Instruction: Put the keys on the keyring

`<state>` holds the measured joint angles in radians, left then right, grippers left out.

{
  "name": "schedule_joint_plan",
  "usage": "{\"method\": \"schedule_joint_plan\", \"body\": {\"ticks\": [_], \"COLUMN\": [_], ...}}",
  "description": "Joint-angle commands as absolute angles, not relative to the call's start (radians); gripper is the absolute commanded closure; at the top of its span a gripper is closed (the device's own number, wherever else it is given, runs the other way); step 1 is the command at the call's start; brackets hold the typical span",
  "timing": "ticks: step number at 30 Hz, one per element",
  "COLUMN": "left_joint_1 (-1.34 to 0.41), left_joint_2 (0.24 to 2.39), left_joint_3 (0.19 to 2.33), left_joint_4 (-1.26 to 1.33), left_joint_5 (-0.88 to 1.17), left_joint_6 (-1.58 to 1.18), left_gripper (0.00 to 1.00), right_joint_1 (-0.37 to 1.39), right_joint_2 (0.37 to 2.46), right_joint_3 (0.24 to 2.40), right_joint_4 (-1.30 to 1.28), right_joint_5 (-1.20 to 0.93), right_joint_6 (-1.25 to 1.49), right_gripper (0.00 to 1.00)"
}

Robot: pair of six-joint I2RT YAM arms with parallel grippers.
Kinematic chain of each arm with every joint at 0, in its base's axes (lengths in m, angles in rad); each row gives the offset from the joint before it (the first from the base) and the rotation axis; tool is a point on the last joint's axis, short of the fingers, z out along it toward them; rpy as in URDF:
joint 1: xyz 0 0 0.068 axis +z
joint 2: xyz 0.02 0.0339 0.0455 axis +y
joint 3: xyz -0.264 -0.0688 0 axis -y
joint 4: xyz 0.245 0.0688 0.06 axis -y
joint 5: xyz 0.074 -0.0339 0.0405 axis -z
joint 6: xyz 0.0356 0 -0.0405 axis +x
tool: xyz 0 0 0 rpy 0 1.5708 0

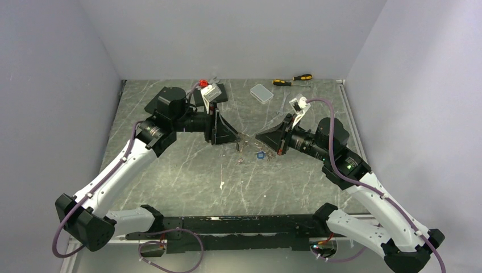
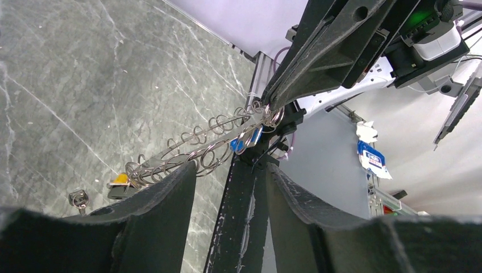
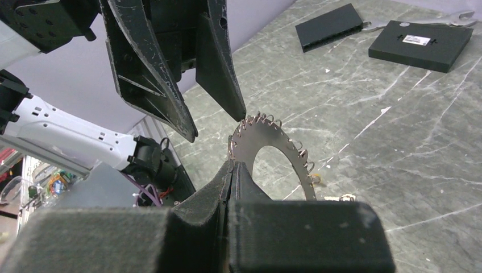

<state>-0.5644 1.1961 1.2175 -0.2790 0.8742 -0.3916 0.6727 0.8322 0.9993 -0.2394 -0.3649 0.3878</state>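
One keyring (image 3: 262, 133), three keys, mid-frame in the top view.
Silvery, toothed with wire loops, it sits pinched in the closed right gripper (image 3: 230, 170); the left gripper (image 3: 217, 126) gapes beside it, holding nothing. Blue-tagged key (image 2: 239, 143), orange-tagged key (image 2: 119, 178), plain key (image 2: 79, 198).

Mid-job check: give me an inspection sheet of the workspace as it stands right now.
Surface: grey marbled table, no spills seen.
Job's things: keyring held up off the table; blue-tagged key and yellow-tagged key close against it, threaded or not cannot be told; plain silvery key lying on the table.
Clutter: clear plastic box and screwdrivers at the far edge; black flat blocks.
Grippers: left gripper jaws open beside the ring; right gripper jaws shut on the ring's edge.
Cables: purple cable looped along the left arm, another on the right; neither snagged.
Surroundings: plain grey walls.
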Motion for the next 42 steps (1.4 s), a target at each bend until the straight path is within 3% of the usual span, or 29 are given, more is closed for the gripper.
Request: {"method": "schedule_joint_plan", "body": {"ticks": [1,42], "left_joint_1": [-0.567,-0.567], "left_joint_2": [1.200,1.178], "left_joint_3": [1.230,1.198], "left_joint_4": [-0.245,-0.129], "left_joint_5": [0.879,0.972], "left_joint_6": [-0.418,-0.521], "left_gripper": [0.45,0.49], "right_joint_1": [0.674,0.675], "right_joint_2": [0.825,0.851], "right_joint_3": [1.031,1.016], "right_joint_4": [-0.169,-0.143], "right_joint_5": [-0.367,-0.320], "right_joint_6": [0.399,0.396], "right_gripper": [1.00,1.00]}}
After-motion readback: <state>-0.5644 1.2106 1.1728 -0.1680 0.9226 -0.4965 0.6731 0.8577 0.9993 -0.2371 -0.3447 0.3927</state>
